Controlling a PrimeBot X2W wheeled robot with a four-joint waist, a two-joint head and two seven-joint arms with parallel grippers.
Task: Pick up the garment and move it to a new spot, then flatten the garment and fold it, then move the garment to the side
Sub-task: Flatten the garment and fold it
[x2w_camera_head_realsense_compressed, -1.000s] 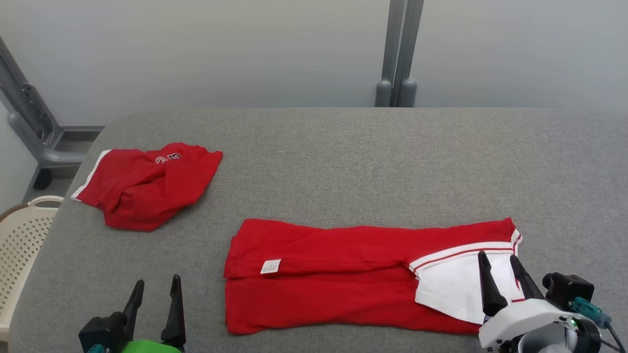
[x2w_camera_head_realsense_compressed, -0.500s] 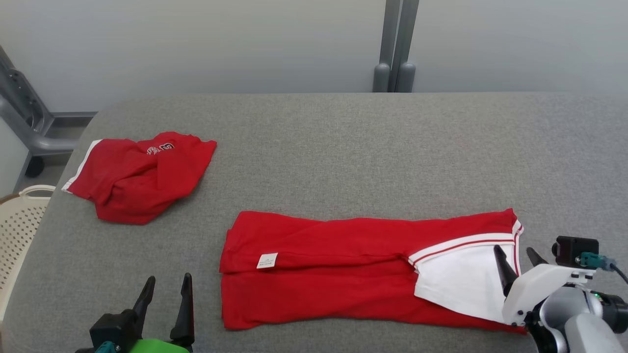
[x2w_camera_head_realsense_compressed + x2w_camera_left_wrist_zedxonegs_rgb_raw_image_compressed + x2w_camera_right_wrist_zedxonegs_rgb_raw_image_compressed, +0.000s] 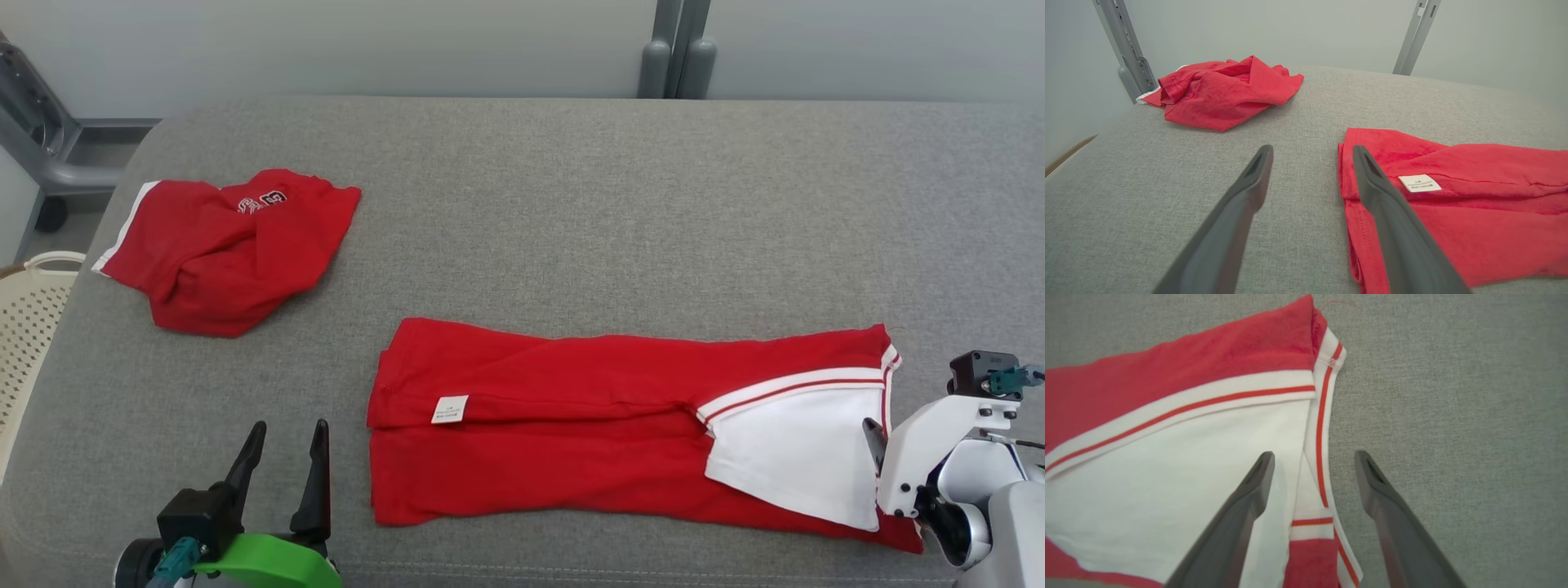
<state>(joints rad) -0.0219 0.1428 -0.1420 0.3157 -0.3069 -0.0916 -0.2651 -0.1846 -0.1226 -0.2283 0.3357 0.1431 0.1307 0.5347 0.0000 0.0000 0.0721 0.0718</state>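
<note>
Garment (image 3: 571,425), red, stretched long and fairly flat on gray counter (image 3: 571,204), toward near edge and right of centre in head view. Folded lengthwise, one layer lapped over the other along a line running left to right. Small white label (image 3: 450,408) on upper layer near left end. White panel (image 3: 792,465) at right end, bordered by white-and-red striped trim (image 3: 1323,428).

Left gripper (image 3: 290,426) at lower left of head view, above bare counter, just beside garment's left end and apart from it. Fingers spread, nothing between them.

Right gripper (image 3: 1314,455) at garment's right end, pointed down toward cloth. Fingers wide apart and empty. From right wrist view: one finger over white panel, the other over bare counter, striped trim lying between. Touching cloth or hovering just above it: cannot tell. From head view, one dark finger (image 3: 873,437) showing beside white wrist housing, against edge of white panel.

Crumpled red cloth (image 3: 229,253) with white edge and lettering at far left of counter, well apart from garment. Pale perforated basket (image 3: 33,327) beyond counter's left edge. Two gray posts (image 3: 678,49) behind far edge, against pale wall.
</note>
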